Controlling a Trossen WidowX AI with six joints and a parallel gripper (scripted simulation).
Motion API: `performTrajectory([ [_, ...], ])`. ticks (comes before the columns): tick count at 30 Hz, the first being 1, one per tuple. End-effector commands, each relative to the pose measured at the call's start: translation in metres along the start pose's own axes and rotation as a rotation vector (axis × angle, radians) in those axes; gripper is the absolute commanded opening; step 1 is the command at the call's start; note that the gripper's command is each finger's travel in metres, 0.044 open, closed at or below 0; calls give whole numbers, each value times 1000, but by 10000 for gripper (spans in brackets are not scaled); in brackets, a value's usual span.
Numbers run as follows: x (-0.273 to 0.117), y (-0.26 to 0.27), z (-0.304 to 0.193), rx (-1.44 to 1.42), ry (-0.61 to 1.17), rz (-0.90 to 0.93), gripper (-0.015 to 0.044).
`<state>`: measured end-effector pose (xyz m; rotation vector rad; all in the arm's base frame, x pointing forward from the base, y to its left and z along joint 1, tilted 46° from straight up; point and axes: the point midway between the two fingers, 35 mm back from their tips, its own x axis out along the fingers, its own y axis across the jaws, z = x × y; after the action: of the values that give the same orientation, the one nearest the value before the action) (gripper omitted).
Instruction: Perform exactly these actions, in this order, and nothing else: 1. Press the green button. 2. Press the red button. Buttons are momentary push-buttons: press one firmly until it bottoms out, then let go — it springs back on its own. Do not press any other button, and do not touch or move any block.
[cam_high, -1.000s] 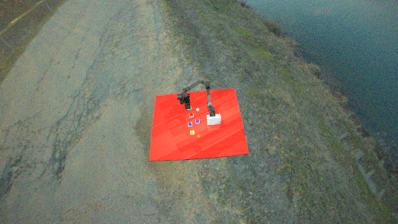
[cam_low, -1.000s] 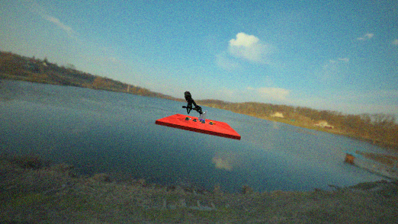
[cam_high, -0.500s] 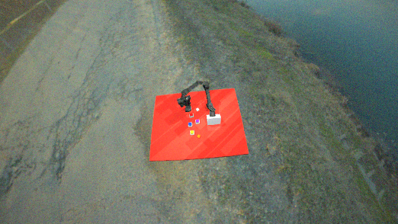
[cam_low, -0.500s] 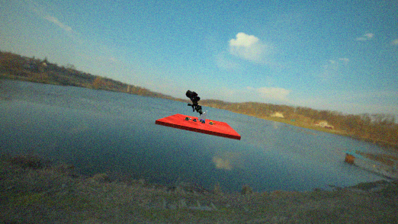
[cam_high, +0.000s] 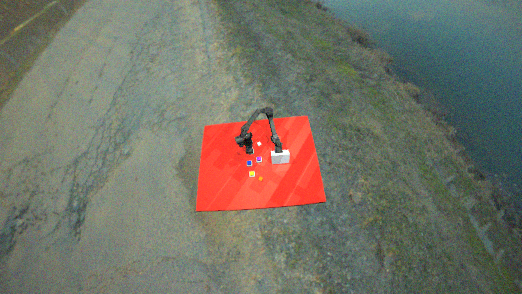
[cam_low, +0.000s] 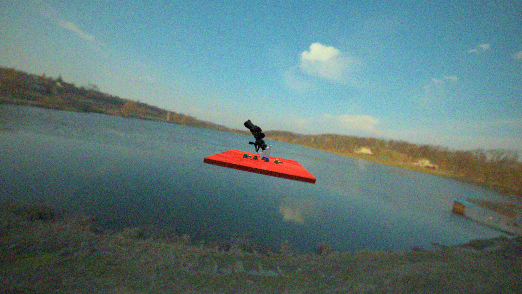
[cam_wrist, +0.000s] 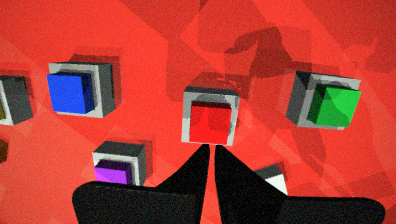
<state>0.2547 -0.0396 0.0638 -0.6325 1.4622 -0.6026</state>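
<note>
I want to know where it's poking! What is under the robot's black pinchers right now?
The shut gripper points down at the near edge of the red button. Red mat lies around it. A white block peeks from behind one finger; the rest is hidden.
</note>
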Motion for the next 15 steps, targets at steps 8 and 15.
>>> performTrajectory([
  [8,20,1,1,-3,-10,-4,20],
  [15,31,1,1,-3,-10,-4,20],
])
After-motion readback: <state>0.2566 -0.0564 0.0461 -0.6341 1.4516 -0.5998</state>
